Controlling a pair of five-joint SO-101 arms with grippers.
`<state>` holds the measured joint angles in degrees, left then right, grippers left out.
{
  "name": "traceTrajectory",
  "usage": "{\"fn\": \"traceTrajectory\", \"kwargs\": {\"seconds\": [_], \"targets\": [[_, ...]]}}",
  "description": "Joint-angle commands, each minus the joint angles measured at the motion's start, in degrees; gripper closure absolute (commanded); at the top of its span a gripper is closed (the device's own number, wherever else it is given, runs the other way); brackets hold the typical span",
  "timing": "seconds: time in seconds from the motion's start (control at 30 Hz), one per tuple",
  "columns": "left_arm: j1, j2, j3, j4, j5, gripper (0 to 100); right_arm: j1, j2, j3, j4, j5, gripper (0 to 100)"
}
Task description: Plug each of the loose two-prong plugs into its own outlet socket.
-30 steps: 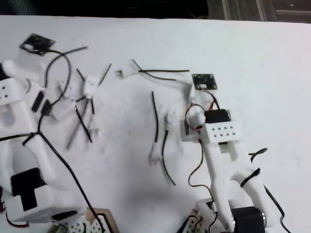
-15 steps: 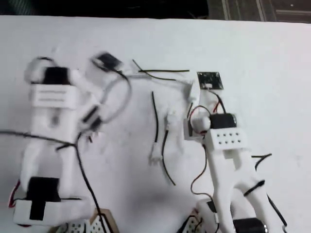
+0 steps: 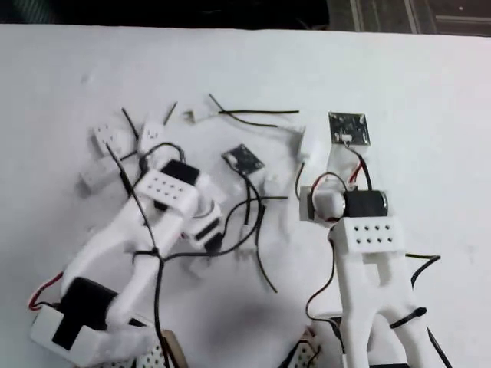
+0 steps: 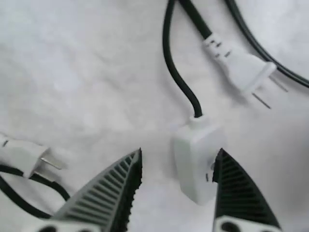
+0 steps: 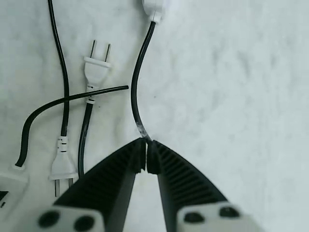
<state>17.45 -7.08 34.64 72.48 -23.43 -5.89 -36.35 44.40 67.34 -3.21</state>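
Note:
My left gripper is open just above the table. A white outlet socket on a black cord lies between its fingers, close against one of them. A white two-prong plug lies beyond it and another plug off to the side. My right gripper is shut, and a black cord runs into its fingertips from a white connector body. Two more plugs lie beside that cord. In the high view the left arm leans over the middle and the right arm stands beside it.
Several white socket blocks and loose black cords lie scattered at the back left and centre. A white plug rests between the arms. The arms' own cables loop over the middle. The far right of the white table is bare.
The left arm has swung from the table's far left edge to the middle, over the socket. The right arm has shifted a little to the right.

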Motion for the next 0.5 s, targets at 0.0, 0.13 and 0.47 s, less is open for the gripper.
{"fn": "traceTrajectory", "kwargs": {"seconds": [0.0, 0.13, 0.47], "targets": [[-6.9, -2.33, -3.96, -0.7, -2.99, 75, 1.01, -1.54, -0.35, -0.31, 0.35, 98.1], [-14.73, -2.68, -8.62, 1.49, -7.82, 75, 0.75, -1.8, -0.26, -0.31, 0.35, 98.1], [-8.31, -2.68, -11.87, 14.68, -10.64, 76, 1.01, -1.98, -0.26, -0.31, 0.44, 98.1]]}}
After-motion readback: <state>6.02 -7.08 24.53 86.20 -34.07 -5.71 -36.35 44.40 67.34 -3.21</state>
